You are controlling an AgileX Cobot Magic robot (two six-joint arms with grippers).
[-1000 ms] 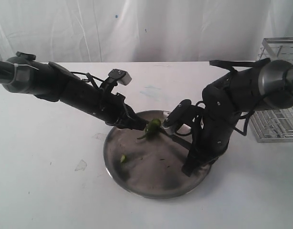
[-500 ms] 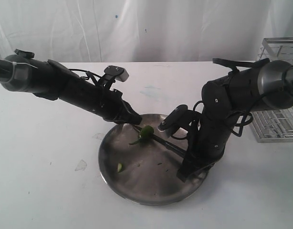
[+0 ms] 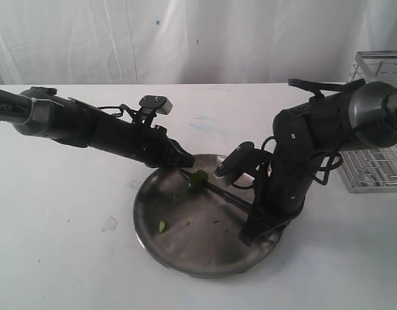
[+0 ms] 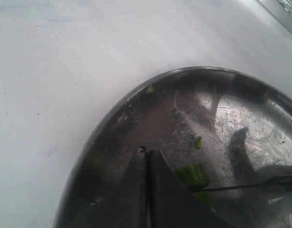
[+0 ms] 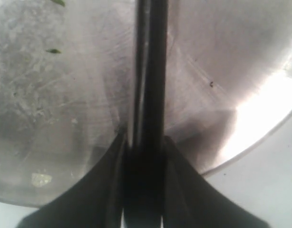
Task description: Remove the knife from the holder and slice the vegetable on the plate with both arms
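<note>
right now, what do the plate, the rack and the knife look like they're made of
Plate: probably steel, dull grey with shiny patches and reflections.
Rack: silver metal wire in a grid, with a flat bright rim.
Knife: thin dark blade, likely metal; its finish is too dark to judge.

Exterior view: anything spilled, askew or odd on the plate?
Minor only. A cut green slice lies alone by the left rim of the plate, apart from the vegetable, with tiny flecks nearby. A pale smudge marks the table left of the plate.

Near-left plate (image 3: 185, 252) part free (arms (image 3: 295, 161) crowd rear and right).
</note>
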